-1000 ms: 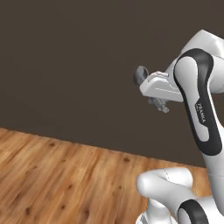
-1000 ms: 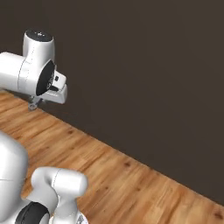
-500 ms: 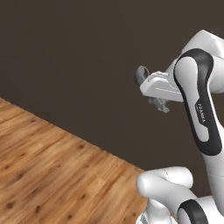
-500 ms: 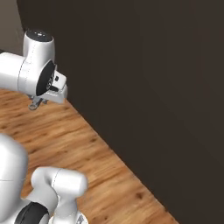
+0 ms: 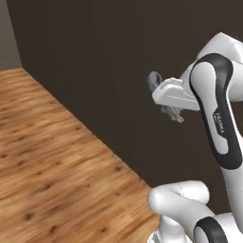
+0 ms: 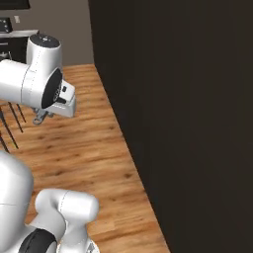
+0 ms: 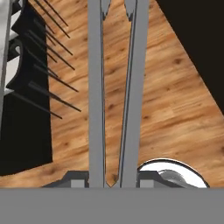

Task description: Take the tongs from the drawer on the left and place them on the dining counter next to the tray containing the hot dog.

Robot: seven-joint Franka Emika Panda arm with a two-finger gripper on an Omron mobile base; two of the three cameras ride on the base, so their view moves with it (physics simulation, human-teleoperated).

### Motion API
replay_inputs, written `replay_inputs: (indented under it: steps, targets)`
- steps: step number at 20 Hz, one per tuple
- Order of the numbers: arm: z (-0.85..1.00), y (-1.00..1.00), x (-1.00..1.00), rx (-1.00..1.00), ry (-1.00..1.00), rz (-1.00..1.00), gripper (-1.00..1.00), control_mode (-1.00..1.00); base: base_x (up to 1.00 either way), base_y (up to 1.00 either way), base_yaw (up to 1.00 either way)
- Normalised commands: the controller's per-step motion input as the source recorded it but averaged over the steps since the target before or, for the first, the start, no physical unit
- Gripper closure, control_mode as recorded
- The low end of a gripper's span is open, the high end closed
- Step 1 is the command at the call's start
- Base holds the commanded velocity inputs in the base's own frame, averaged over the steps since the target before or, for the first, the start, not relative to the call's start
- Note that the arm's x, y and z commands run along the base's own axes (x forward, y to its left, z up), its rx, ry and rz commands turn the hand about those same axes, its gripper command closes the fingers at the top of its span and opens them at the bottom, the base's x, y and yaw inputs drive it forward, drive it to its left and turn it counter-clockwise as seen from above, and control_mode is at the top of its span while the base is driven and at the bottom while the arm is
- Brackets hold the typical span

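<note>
The hand view shows the tongs (image 7: 113, 87) lengthwise: two pale metal arms run from the joined end at 6 o'clock up toward 12 o'clock, spreading slightly. The gripper (image 7: 113, 181) is clamped on them near the joined end, its finger tips (image 7: 78, 183) pressed against the outer faces of both arms. Under the tongs lies the wood floor (image 7: 175, 109). At 9 to 11 o'clock stand black stools (image 7: 26, 96) with thin dark legs, and a dark wall (image 7: 197, 39) fills the corner at 1 to 2 o'clock.

The left base view shows the gripper (image 5: 171, 114) side-on at 2 o'clock against the dark wall (image 5: 95, 61); the tongs' grey end sticks out past the white hand there. The wood floor (image 5: 52, 166) covers 7 to 9 o'clock.

The right base view shows the gripper (image 6: 42, 117) at 9 o'clock, beneath the white wrist. The dark wall (image 6: 183, 113) takes the whole right half, close beside the arm. Thin stool legs (image 6: 12, 123) stand at the left edge.

The arm is folded, forearm level, hand held high above the floor.
</note>
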Motion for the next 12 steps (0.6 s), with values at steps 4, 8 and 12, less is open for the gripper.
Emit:
replay_inputs:
  steps: [4, 8, 12]
  targets:
    - [0.0, 0.0, 0.0, 0.0, 0.0, 0.0, 1.0, 1.0, 0.94, -0.52, 0.47]
    - [0.0, 0.0, 0.0, 0.0, 0.0, 0.0, 1.0, 1.0, 0.98, -0.56, 0.47]
    - [0.0, 0.0, 0.0, 0.0, 0.0, 0.0, 1.0, 1.0, 1.0, -0.48, 0.49]
